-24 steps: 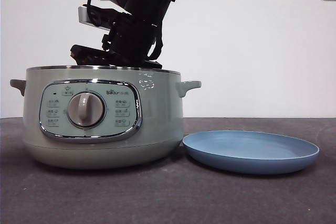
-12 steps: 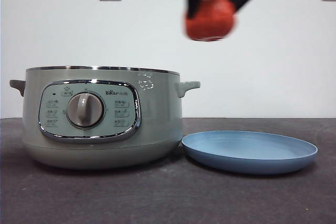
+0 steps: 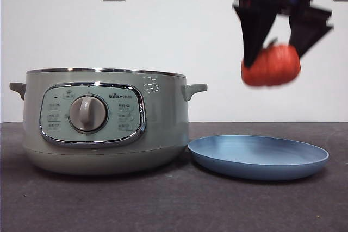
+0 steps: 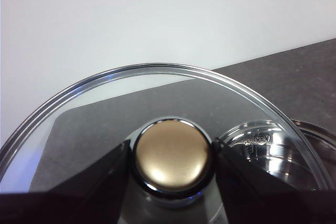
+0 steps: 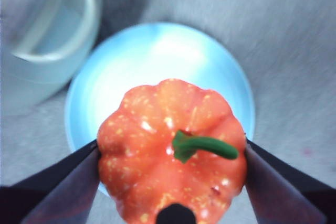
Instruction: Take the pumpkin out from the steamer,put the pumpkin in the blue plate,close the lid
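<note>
pumpkin [image 3: 271,65] moved over blue plate [image 3: 259,157], gripped by right end effector [image 3: 283,42]

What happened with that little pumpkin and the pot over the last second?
The right gripper reached into the steamer, lifted the pumpkin out and carried it sideways, then lower; it now hangs above the blue plate, still clamped. The steamer and plate did not move. The left gripper holds the lid by its knob.
</note>
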You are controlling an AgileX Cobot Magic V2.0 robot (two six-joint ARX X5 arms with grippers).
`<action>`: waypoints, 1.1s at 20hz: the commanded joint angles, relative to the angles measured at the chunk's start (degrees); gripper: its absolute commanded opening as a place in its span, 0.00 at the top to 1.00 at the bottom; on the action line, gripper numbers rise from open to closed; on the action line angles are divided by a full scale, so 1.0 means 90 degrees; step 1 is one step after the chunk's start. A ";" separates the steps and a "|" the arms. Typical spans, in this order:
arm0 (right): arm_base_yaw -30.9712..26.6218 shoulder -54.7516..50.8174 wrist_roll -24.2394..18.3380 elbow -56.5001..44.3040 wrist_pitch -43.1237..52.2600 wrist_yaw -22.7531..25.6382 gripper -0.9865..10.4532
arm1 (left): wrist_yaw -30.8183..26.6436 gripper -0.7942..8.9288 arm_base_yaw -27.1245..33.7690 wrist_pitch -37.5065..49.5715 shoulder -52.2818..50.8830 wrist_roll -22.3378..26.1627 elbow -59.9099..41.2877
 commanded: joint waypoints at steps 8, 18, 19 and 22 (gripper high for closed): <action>0.0015 0.0238 0.0488 -0.2089 0.2489 -0.0010 0.92 | -0.0019 0.93 -0.0015 0.0367 -0.0070 0.0095 0.0087; 0.0019 0.0738 0.0488 -0.2093 0.2902 -0.0007 0.72 | 0.0063 0.93 -0.0015 0.0364 -0.0070 0.0095 0.0087; 0.0019 0.0738 0.0488 -0.2093 0.2897 0.0012 0.63 | 0.0175 0.93 -0.0015 0.0364 -0.0070 0.0090 0.0087; 0.0019 0.0738 0.0493 -0.2093 0.2895 0.0019 0.48 | 0.0296 0.93 -0.0015 0.0367 0.0029 0.0087 0.0087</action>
